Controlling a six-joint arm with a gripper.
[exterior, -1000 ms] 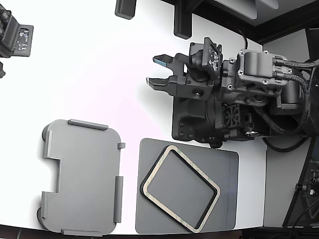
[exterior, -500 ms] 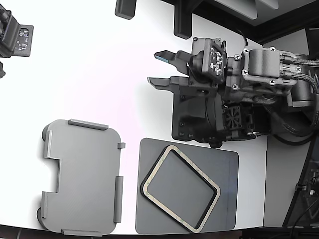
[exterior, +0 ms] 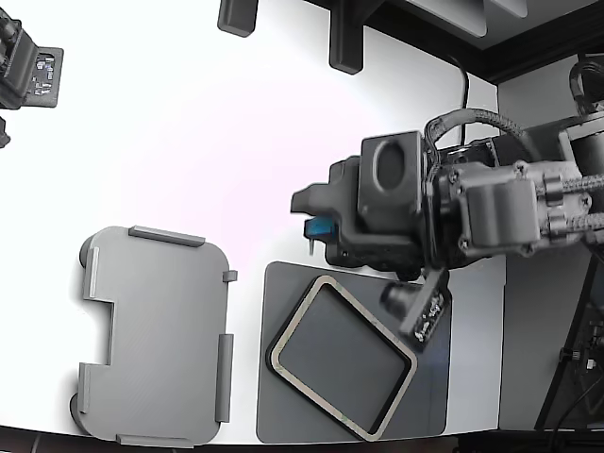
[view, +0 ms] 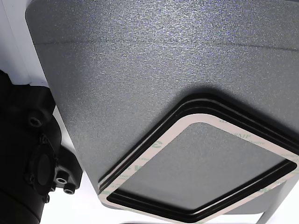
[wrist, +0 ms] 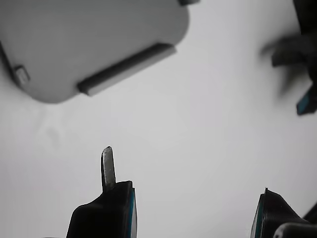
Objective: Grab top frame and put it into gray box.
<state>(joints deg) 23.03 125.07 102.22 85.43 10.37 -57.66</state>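
The top frame (exterior: 295, 316), thin with a beige face and black edge, lies tilted on a dark gray mat (exterior: 429, 311) at the exterior view's lower right. The other view shows its beige face (view: 148, 153) on stacked black edges of like frames. The light gray box (exterior: 156, 335) lies empty at the lower left; two corners show in the wrist view (wrist: 89, 39). My gripper (exterior: 310, 215) is open and empty above the white table, just beyond the mat's upper left corner. Its fingers stand wide apart in the wrist view (wrist: 188, 173).
A black base plate (exterior: 354, 250) sits under my arm. Black blocks (exterior: 344, 42) stand at the table's far edge, and another device (exterior: 28, 71) is at the upper left. A blurred dark thing (wrist: 297, 54) shows in the wrist view. A black mount (view: 32, 154) borders the mat.
My wrist has rolled over and the gripper has swung down in the exterior view, from the table's upper middle toward the mat's upper left corner. Frame and box have not moved.
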